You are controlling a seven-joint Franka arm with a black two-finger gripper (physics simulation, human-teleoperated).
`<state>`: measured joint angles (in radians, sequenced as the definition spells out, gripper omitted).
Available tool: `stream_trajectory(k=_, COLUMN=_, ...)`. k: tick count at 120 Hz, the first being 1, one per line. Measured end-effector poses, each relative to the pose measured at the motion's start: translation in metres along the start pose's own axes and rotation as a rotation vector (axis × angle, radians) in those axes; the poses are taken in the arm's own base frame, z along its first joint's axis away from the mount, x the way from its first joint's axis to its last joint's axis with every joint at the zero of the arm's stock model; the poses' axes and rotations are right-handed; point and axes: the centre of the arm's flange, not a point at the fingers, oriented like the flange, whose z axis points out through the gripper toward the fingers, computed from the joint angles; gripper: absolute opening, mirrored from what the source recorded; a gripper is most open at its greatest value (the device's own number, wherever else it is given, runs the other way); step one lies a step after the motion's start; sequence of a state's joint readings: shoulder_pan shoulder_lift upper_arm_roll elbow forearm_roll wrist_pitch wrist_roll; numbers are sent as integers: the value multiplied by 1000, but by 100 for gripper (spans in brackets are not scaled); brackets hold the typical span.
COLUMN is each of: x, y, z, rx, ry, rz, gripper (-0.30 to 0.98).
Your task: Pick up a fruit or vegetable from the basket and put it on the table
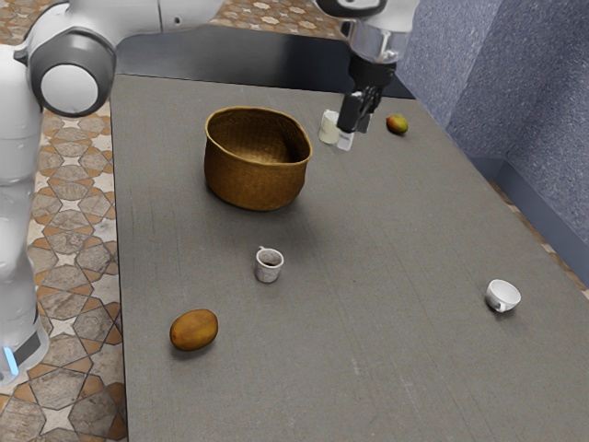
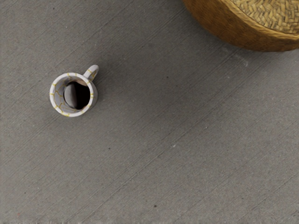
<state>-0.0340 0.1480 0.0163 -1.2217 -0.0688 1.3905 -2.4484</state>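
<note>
Above the table (image 1: 386, 276), toward its far end, my black gripper (image 1: 355, 131) hangs with its fingers apart and nothing between them. The brown woven basket (image 1: 253, 175) stands off to the exterior view's left of it; part of the basket's floor is hidden behind the near wall. In the wrist view the basket (image 2: 233, 28) shows part of its wall and woven inside. An orange-brown oval fruit (image 1: 194, 330) lies on the table near the exterior view's lower left. A smaller green and orange fruit (image 1: 397, 124) rests just beyond the gripper.
A pale mug (image 1: 329, 128) stands close to the gripper, partly behind it. The wrist view has a white mug with yellow lines and dark contents (image 2: 92, 95). A small cup (image 1: 269, 265) stands in front of the basket, and a white cup (image 1: 502, 296) sits at the exterior view's right.
</note>
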Motion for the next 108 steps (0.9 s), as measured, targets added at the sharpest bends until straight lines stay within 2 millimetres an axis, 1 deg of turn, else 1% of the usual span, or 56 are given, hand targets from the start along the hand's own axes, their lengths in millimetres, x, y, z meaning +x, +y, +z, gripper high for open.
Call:
stream_trajectory(k=18, x=3, y=7, z=2, rx=-3, ry=2, rz=-40, gripper=69)
stream_trajectory(k=28, x=3, y=8, z=2, rx=-5, ry=2, rz=-11, gripper=69)
stream_trajectory(k=35, x=5, y=10, z=0, rx=-8, ry=-1, rz=55, gripper=69)
stream_trajectory(k=47, x=17, y=17, z=-5, rx=-14, ry=-2, rz=177, gripper=69)
stream_trajectory(k=56, x=33, y=31, z=-7, rx=-14, ry=0, rz=280, gripper=69)
stream_trajectory(k=61, x=39, y=37, z=-6, rx=-9, ry=4, rz=346, gripper=69)
stream_trajectory(k=68, x=41, y=40, z=-4, rx=-2, ry=8, rz=457, gripper=69)
stream_trajectory(k=73, x=45, y=44, z=4, rx=14, ry=20, rz=534, gripper=69)
stream_trajectory(k=76, x=55, y=48, z=13, rx=39, ry=30, rz=565, gripper=69)
stream_trajectory(k=79, x=72, y=49, z=18, rx=60, ry=33, rz=592, gripper=69)
stream_trajectory(k=85, x=104, y=58, z=18, rx=78, ry=27, rz=644, gripper=69)
stream_trajectory(k=104, x=194, y=105, z=12, rx=80, ry=2, rz=773, gripper=69)
stream_trajectory(k=108, x=215, y=108, z=15, rx=91, ry=-10, rz=800, gripper=69)
